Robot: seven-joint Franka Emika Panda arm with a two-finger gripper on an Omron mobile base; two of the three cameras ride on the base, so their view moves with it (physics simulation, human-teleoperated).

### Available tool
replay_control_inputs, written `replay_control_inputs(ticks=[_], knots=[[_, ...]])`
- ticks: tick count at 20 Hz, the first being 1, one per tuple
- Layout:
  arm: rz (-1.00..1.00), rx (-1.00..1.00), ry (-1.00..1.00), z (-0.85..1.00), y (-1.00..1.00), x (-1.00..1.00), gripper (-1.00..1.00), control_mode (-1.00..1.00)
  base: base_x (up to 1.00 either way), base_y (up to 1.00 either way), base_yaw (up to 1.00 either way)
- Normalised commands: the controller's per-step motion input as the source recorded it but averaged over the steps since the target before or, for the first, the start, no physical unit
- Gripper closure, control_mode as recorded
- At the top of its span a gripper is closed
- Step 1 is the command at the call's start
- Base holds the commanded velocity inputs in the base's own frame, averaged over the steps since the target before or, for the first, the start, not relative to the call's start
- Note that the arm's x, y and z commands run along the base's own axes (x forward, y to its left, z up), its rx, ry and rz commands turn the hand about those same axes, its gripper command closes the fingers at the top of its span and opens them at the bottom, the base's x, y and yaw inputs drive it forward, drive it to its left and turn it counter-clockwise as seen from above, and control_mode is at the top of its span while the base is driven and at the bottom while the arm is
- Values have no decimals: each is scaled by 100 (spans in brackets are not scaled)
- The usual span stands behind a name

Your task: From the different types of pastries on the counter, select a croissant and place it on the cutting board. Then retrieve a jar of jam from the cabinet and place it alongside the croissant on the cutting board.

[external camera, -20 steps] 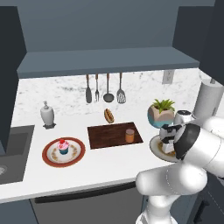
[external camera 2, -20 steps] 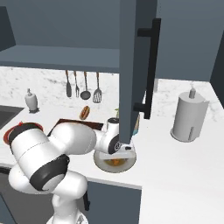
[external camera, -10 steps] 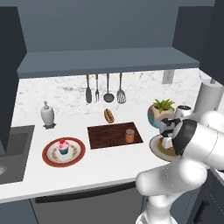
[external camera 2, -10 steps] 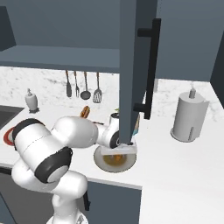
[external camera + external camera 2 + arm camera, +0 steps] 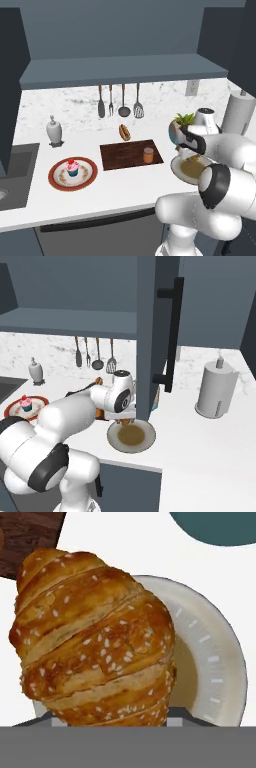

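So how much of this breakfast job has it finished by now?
The orange jar of jam already stands on the cutting board. The croissant is right at the gripper, above its white plate; whether the fingers have closed on it cannot be told. Carrying the croissant to the board, beside the jar, is left.

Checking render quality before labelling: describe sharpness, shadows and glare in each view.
Left base view: even flat light, faint shadows, cutting board slightly soft. Right base view: cabinet door dark, no glare. Hand view: croissant close-up, seeds crisp, plate evenly lit.

Seeded golden croissant (image 5: pixel 95 642) over white plate (image 5: pixel 220 662); jam jar (image 5: pixel 148 155) on cutting board (image 5: pixel 125 155).
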Motion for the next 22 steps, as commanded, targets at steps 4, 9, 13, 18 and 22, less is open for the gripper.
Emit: replay_control_inputs(ticks=[4, 9, 13, 18, 22], knots=[[0, -7, -7, 55, 60, 18, 100, -100, 0, 0, 0], [0, -6, -3, 67, 35, 33, 100, -100, 0, 0, 0], [0, -2, 0, 60, 35, 38, 100, -100, 0, 0, 0], [0, 0, 0, 38, 26, 31, 100, -100, 0, 0, 0], [-1, -1, 0, 7, 9, 18, 100, -100, 0, 0, 0]])
